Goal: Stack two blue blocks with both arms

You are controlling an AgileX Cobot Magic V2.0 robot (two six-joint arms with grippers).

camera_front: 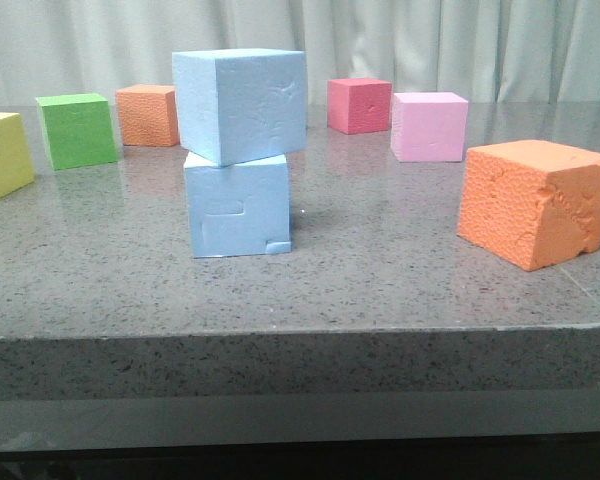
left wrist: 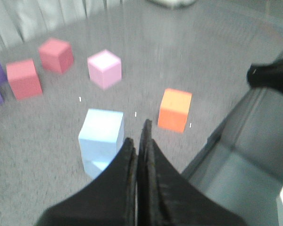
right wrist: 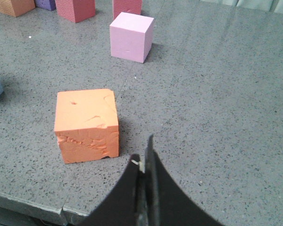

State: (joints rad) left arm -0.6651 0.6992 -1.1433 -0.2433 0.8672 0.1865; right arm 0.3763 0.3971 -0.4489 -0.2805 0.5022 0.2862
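While one blue block (camera_front: 240,104) sits twisted atop the other blue block (camera_front: 238,205) on the speckled grey desk (camera_front: 380,290), both pincers are closed and empty. Beyond the left pincer (left wrist: 139,141) lies the stack; the right pincer (right wrist: 144,165) hangs near a rough orange foam cube (right wrist: 87,125). Stacking looks complete.

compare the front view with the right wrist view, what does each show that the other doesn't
Only the front view shows the two light blue foam cubes stacked, upper cube twisted on the lower cube, plus a green foam cube and a yellow foam cube. Only the right wrist view shows the right gripper, black fingers closed, holding nothing. Both show the large orange foam cube and pink foam cube.
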